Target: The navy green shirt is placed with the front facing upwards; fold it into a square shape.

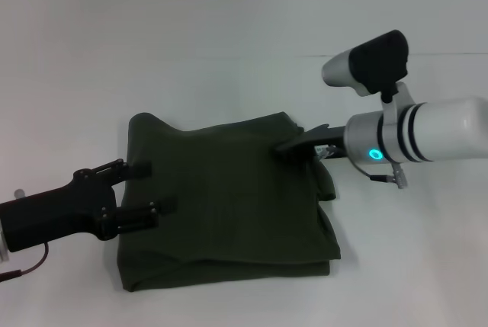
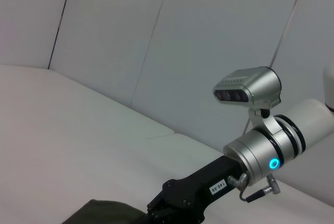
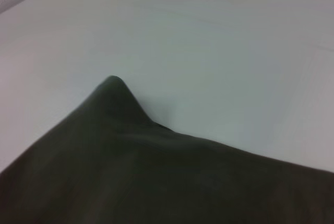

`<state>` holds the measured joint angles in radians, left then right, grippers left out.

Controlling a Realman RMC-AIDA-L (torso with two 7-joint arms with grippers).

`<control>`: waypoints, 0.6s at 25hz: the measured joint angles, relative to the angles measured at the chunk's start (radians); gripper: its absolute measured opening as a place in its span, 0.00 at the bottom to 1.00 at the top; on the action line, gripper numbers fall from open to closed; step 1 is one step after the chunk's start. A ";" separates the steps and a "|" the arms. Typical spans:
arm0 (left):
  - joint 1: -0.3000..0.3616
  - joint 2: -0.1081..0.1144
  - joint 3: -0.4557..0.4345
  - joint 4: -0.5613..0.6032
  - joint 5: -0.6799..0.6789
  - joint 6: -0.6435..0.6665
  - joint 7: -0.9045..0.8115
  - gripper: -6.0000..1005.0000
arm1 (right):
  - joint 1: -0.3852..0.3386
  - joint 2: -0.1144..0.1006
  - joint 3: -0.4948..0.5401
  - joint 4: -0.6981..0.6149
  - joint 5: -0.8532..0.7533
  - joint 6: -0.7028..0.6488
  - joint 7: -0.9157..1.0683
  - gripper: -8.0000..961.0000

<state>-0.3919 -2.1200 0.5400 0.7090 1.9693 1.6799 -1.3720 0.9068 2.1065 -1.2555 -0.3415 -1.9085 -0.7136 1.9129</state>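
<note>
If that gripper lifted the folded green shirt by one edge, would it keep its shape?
Probably not. The navy green shirt lies in soft layers with a rumpled right edge, so it would likely droop and unfold. It looks light, and a push would probably bunch it. The right gripper is at its far right corner; the left gripper is over its left edge.

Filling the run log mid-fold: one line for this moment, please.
shirt: folded, roughly square, on table | left gripper: open, over shirt's left edge | right gripper: at far right corner, state unclear

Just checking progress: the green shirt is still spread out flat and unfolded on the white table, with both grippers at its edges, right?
Not quite. The head view shows the green shirt already folded into a rough square on the white table. The left gripper and right gripper are at its edges.
</note>
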 joint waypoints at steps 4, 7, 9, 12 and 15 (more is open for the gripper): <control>0.000 0.000 0.000 0.000 0.000 0.000 0.000 0.88 | -0.021 -0.006 0.006 -0.003 0.014 0.037 0.012 0.04; -0.001 0.000 0.000 0.000 0.000 0.000 0.000 0.88 | -0.031 -0.008 0.007 -0.005 0.016 0.059 0.022 0.04; -0.003 0.000 -0.001 0.000 0.000 -0.001 0.000 0.88 | -0.042 -0.009 0.009 -0.014 0.016 0.067 0.026 0.04; -0.009 0.000 -0.004 -0.003 -0.001 -0.004 -0.003 0.88 | -0.082 -0.010 0.011 -0.074 0.026 0.063 0.027 0.05; -0.016 0.000 -0.006 -0.012 -0.001 -0.006 -0.005 0.88 | -0.148 -0.012 0.012 -0.160 0.079 0.022 0.027 0.05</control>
<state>-0.4075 -2.1197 0.5339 0.6972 1.9679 1.6738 -1.3767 0.7588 2.0946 -1.2435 -0.5012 -1.8290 -0.6914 1.9402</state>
